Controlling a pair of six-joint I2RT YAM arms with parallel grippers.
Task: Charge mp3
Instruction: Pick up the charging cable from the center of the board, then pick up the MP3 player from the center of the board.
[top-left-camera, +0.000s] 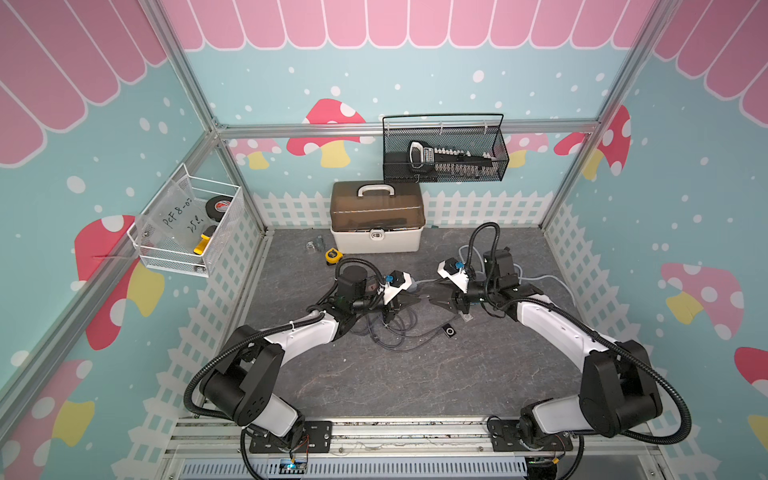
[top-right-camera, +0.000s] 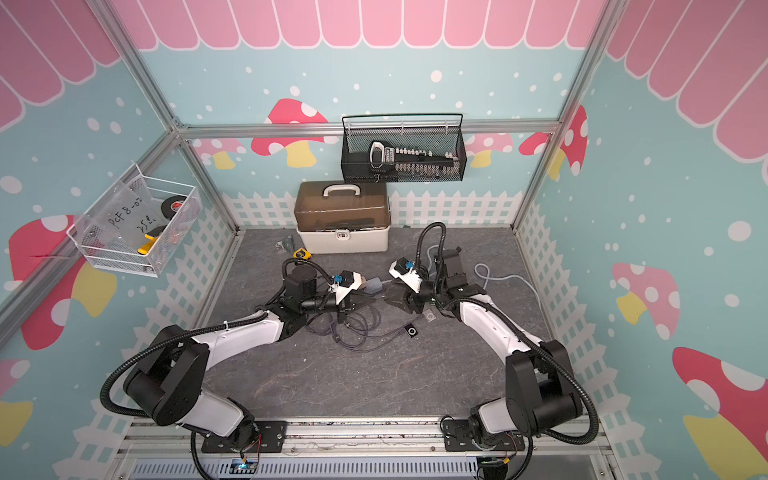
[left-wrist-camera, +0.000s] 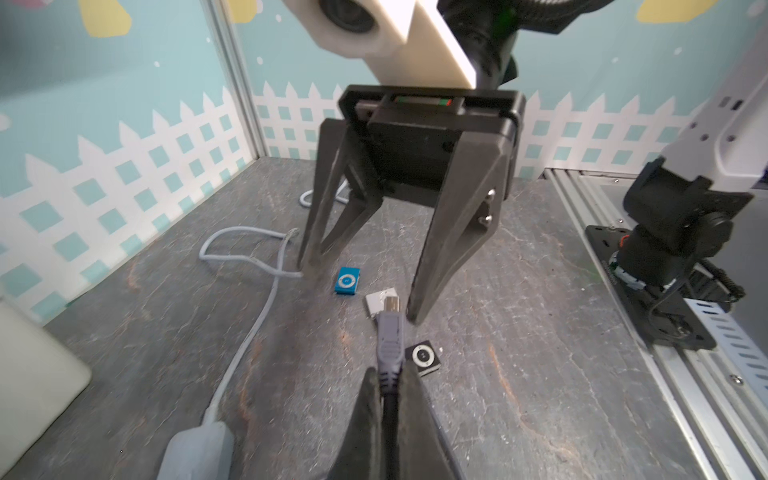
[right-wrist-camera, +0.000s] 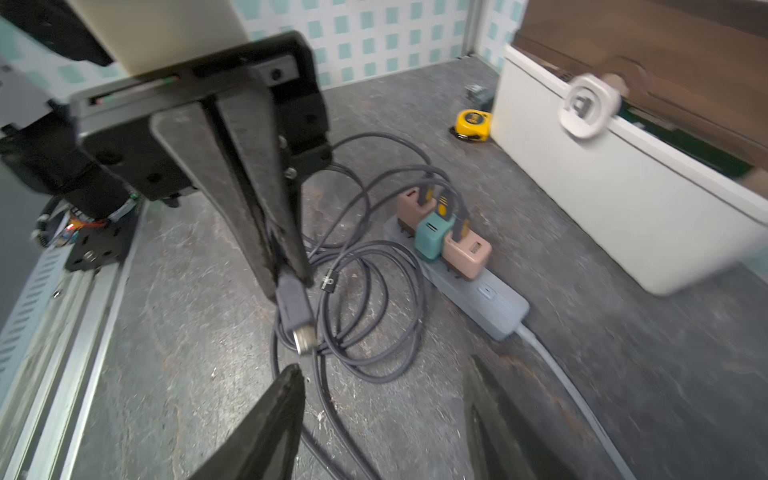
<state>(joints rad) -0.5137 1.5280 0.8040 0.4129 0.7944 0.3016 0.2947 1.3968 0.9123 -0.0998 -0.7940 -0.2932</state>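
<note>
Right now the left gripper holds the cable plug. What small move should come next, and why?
Probably lower the right gripper onto the blue mp3 player. The left gripper is shut on the grey plug, while the right one is open and empty. The blue player lies loose on the table near it, so it likely needs holding before plugging.

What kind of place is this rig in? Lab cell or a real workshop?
Most likely a staged robot test cell dressed as a workshop corner. An aluminium frame holds mushroom-print wall panels, with a toolbox and a wall-hung wire basket of tools as props.
</note>
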